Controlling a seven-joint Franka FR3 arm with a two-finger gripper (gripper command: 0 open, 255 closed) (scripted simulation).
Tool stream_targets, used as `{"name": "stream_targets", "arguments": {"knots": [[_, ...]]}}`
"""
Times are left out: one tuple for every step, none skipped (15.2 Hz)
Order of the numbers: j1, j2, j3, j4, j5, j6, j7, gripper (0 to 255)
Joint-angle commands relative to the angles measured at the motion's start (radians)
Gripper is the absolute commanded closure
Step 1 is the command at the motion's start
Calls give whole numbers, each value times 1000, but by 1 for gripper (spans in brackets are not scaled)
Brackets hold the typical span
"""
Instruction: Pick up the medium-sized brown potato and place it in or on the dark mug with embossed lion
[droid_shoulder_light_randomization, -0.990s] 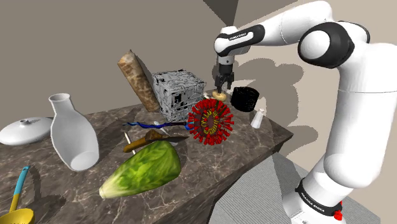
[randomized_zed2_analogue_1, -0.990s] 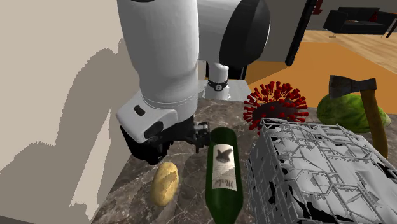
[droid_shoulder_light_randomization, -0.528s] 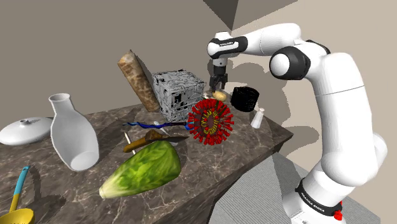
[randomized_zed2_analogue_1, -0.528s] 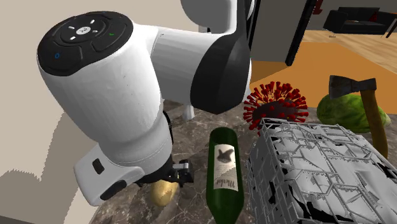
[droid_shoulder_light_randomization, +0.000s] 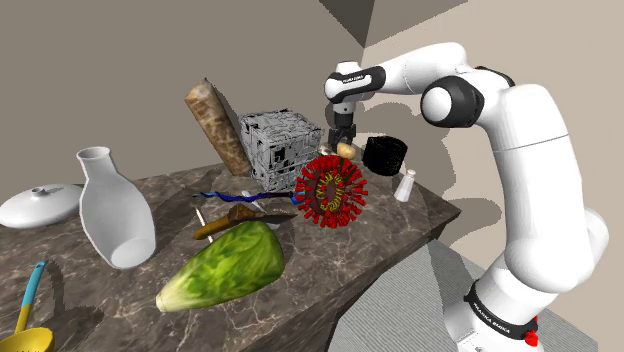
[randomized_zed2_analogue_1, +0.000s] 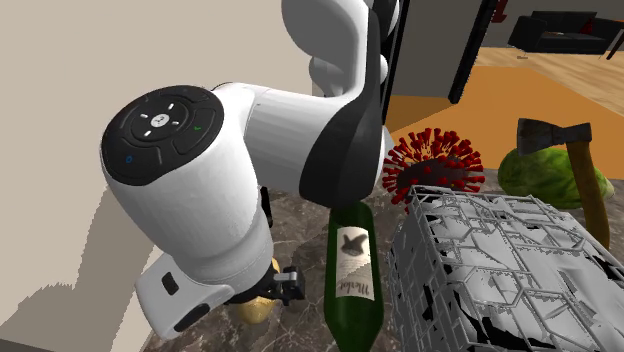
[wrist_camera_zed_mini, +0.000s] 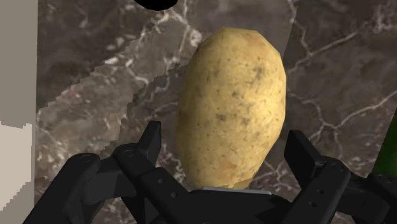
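Over the countertop's far end, arm (droid_shoulder_light_randomization: 520, 180): white, rising from its stand, elbow bent high, forearm reaching toward the wall, wrist pointing straight down
gripper (droid_shoulder_light_randomization: 343, 138): black fingers (wrist_camera_zed_mini: 147, 145) spread apart, straddling the potato (wrist_camera_zed_mini: 232, 102) with a thin gap on each side, nothing gripped
potato: tan, speckled, lying on the dark marble countertop (wrist_camera_zed_mini: 331, 70)
mug (droid_shoulder_light_randomization: 384, 154): black, upright, just beside the potato toward the end edge
bottle (randomized_zed2_analogue_1: 352, 270): green, between the potato and the wire crate (randomized_zed2_analogue_1: 500, 270)
spiky ball (droid_shoulder_light_randomization: 330, 190): red, in front of the potato in the shoulder view
shaker (droid_shoulder_light_randomization: 404, 186): white, near the mug
opposite end: lettuce (droid_shoulder_light_randomization: 225, 263), white vase (droid_shoulder_light_randomization: 112, 208)
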Motion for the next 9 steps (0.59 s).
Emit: {"name": "stream_targets", "arguments": {"knots": [[0, 0, 0, -5, 0, 5, 0, 0], [0, 0, 0, -5, 0, 5, 0, 0], [0, 0, 0, -5, 0, 5, 0, 0], [0, 0, 0, -5, 0, 5, 0, 0], [0, 0, 0, -5, 0, 5, 0, 0], [0, 0, 0, -5, 0, 5, 0, 0], [0, 0, 0, -5, 0, 5, 0, 255], [0, 0, 0, -5, 0, 5, 0, 255], [0, 0, 0, -5, 0, 5, 0, 255]]}}
